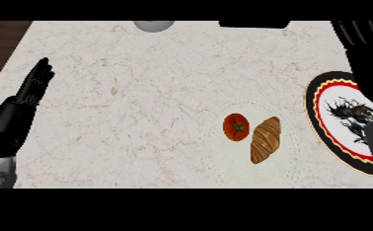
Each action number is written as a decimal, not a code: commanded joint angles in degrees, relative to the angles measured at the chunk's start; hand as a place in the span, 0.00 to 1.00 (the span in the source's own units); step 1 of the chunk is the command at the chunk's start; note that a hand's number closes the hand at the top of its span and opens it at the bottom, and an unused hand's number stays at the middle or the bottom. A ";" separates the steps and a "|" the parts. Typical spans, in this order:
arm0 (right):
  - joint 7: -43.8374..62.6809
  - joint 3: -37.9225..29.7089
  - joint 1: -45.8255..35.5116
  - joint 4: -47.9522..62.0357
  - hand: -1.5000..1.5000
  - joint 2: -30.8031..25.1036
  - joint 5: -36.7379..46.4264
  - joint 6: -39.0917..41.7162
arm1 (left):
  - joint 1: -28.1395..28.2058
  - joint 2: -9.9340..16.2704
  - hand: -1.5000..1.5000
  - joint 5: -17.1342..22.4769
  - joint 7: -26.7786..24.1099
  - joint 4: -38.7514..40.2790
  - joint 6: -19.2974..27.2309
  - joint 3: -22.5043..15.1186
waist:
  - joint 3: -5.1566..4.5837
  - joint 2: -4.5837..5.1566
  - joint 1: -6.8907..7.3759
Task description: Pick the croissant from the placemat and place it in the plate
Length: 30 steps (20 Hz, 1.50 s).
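Note:
A golden-brown croissant [265, 139] lies on a pale round placemat [285, 162] whose faint outline barely stands out from the marble counter. A red tomato [235, 127] sits touching the croissant's left side. The plate [315, 107], with a black rim, a red and cream band and a dark drawing on white, lies at the right edge, partly cut off. My left hand [33, 88] rests open at the far left, fingers up, far from the croissant. My right hand [357, 42] shows at the right edge above the plate, fingers straight, holding nothing and hiding part of the plate.
A pale round object [152, 25] and a black object [253, 24] are cut off at the counter's far edge. Dark wood [11, 37] shows beyond the counter's top left corner. Bare marble stretches between the left hand and the placemat.

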 commanded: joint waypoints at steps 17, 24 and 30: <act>2.24 4.17 14.86 24.12 0.00 27.68 41.89 -76.38 | 2.29 -10.01 0.50 3.24 1.23 8.02 0.30 -3.61 | 1.06 -0.70 -0.10; 13.51 10.19 18.17 30.54 0.00 29.54 52.07 -90.99 | 1.63 -10.80 0.50 2.30 0.58 10.32 0.71 -3.55 | 0.99 -1.12 -0.40; 24.49 11.02 22.44 38.54 0.00 29.64 53.92 -83.87 | 2.54 -10.50 0.50 2.52 -1.06 11.06 -0.65 -3.41 | 0.70 -0.86 0.14</act>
